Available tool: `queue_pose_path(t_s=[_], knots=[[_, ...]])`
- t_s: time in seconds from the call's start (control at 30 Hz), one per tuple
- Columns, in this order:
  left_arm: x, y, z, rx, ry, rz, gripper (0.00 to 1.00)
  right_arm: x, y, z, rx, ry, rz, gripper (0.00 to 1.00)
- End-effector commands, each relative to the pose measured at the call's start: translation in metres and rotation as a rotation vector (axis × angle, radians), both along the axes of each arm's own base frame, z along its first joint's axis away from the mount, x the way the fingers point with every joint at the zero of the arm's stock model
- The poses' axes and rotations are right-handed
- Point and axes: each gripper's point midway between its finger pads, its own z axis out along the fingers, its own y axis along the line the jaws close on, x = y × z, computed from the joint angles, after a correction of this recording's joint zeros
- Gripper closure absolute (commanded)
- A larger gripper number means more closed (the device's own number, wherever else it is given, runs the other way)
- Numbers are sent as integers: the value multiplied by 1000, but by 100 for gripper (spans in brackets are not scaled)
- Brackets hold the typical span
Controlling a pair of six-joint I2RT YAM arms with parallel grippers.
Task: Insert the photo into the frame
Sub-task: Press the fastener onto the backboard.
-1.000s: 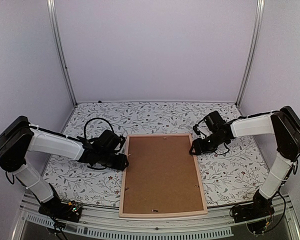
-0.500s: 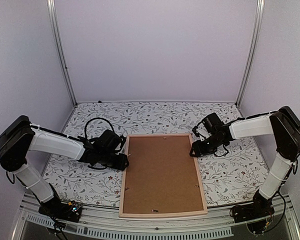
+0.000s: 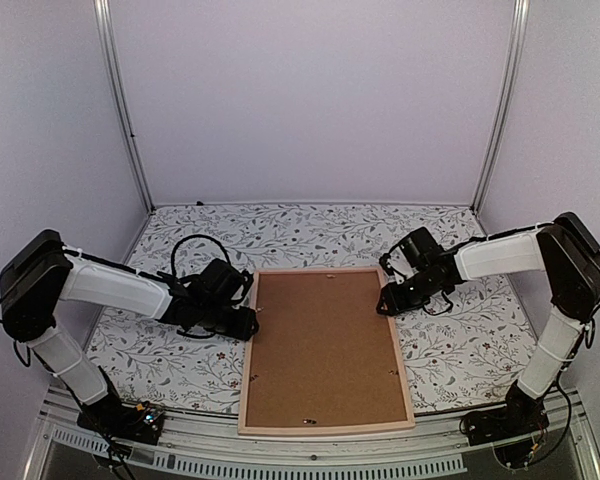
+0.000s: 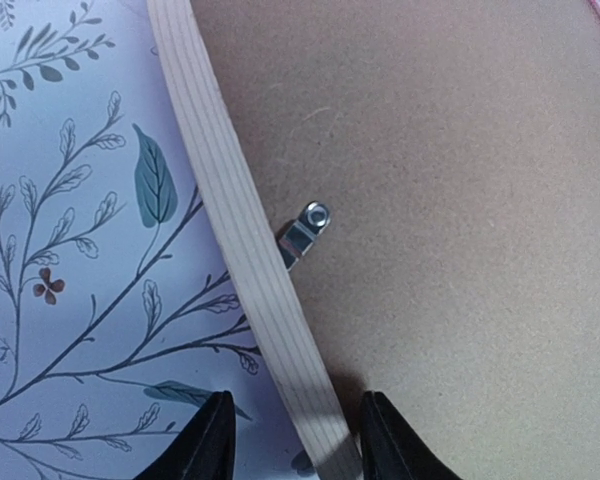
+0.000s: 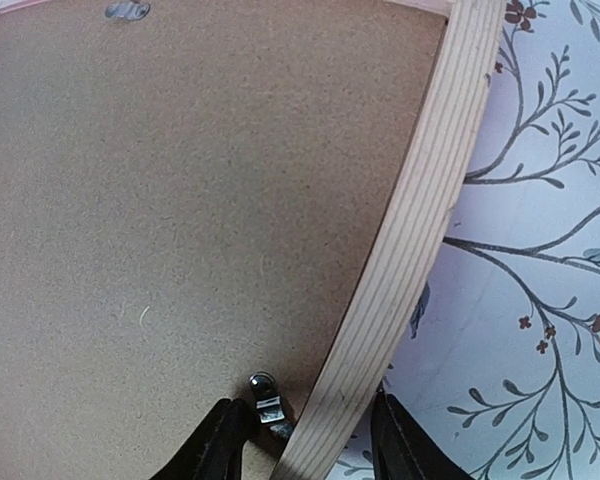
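Note:
The frame (image 3: 325, 427), pale pink wood, lies face down mid-table with a plain brown backing board (image 3: 320, 340) filling it. The photo is hidden. My left gripper (image 3: 248, 322) is open, its fingers astride the frame's left rail (image 4: 230, 210), low over the table. A metal turn clip (image 4: 305, 228) sits on the backing just ahead of it. My right gripper (image 3: 384, 300) is open astride the right rail (image 5: 420, 200), one finger (image 5: 215, 445) on the backing beside a metal clip (image 5: 268, 400), the other over the cloth.
A floral tablecloth (image 3: 460, 350) covers the table. Other small clips dot the backing's edges, with a hanger (image 5: 127, 10) at the far end. Enclosure walls stand behind and at both sides. The frame's near rail reaches the table's front edge.
My right gripper has barely moved, still at the frame's right rail. My left gripper and the frame have barely moved.

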Motion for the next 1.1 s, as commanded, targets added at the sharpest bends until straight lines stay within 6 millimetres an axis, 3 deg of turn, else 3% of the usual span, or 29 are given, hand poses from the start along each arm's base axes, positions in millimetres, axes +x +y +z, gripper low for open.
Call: queue_pose_path(t_s=[0.0,0.8,1.07], knots=[[1,-4,2,12,-8,-14,56,0,-5,-12,-46,21,-4,56],[-1,1,-2,29,-10,-14,57,7,-1,1,22,15,33,68],[1,2,4,25,-21,-5,53,5,0,10,50,14,20,47]])
